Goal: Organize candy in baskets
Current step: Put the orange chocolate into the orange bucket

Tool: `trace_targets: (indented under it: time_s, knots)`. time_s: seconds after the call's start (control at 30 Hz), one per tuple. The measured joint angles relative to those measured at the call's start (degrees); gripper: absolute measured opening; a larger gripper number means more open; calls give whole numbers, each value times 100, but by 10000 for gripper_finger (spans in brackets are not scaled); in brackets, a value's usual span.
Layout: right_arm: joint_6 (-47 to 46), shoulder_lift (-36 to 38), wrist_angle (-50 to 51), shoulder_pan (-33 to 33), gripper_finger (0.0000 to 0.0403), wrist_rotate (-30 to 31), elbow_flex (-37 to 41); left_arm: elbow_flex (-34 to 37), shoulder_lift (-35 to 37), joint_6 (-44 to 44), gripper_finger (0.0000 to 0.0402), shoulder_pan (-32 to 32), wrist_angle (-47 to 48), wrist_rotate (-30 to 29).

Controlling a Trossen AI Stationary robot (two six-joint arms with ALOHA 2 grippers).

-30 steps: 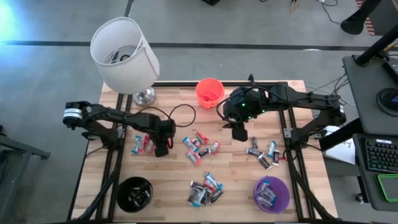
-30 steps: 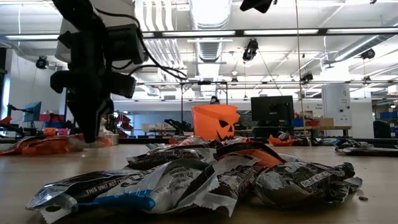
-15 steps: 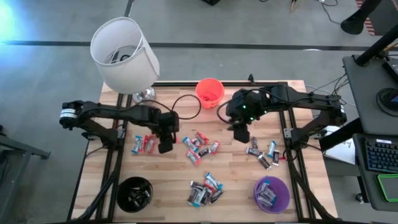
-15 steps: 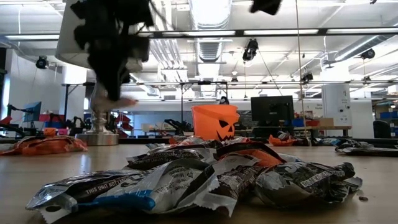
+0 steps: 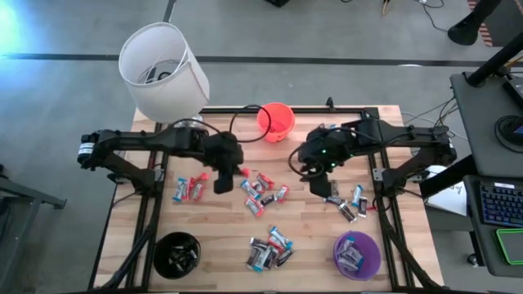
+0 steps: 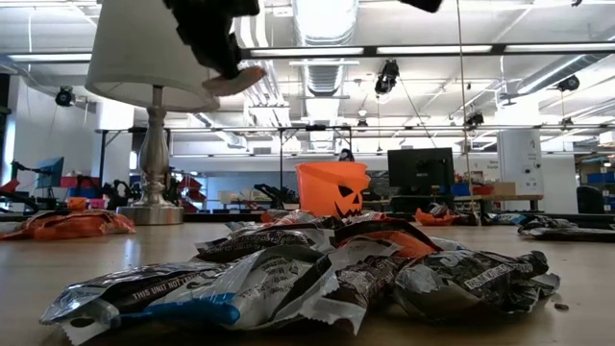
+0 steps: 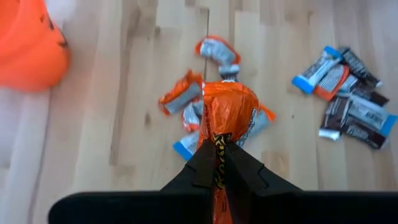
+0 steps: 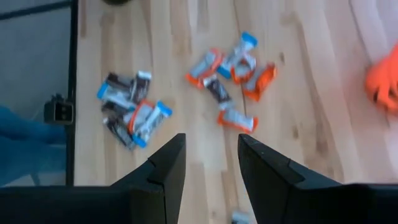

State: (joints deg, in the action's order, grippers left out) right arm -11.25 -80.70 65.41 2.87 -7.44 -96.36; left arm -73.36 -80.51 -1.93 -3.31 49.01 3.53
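A wooden desk [image 5: 221,224] carries scattered candy [image 5: 263,193], with the orange basket [image 5: 275,121] at 12 o'clock, the black basket [image 5: 176,254] at 7 and the purple basket [image 5: 356,254] at 5. The left end effector [image 7: 219,163] is raised left of centre, clamped on an orange-wrapped candy [image 7: 229,111]. The right end effector [image 8: 208,163] hovers right of centre, fingers apart and empty.

**Wooden table and what sits on it**

The light wooden table [image 5: 221,233] carries an orange bucket [image 5: 275,121] at its far edge, a black bucket [image 5: 176,255] and a purple bucket [image 5: 356,254] at the near corners. A lamp base [image 5: 190,126] stands near the far left corner. Wrapped candies lie in loose clusters: left [image 5: 188,189], centre [image 5: 263,192], right [image 5: 347,203], and near-centre [image 5: 270,248].
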Motion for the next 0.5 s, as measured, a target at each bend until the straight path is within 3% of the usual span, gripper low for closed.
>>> trace_targets:
  time_s: [0.2,0.5]
  knots:
    - [170,-140,-799,-6,137,4,0,-240,0,81,0,2,-46,-197]
    - [-600,-542,-2315,-17,137,273,0,-246,2,295,0,1,-604,-799]
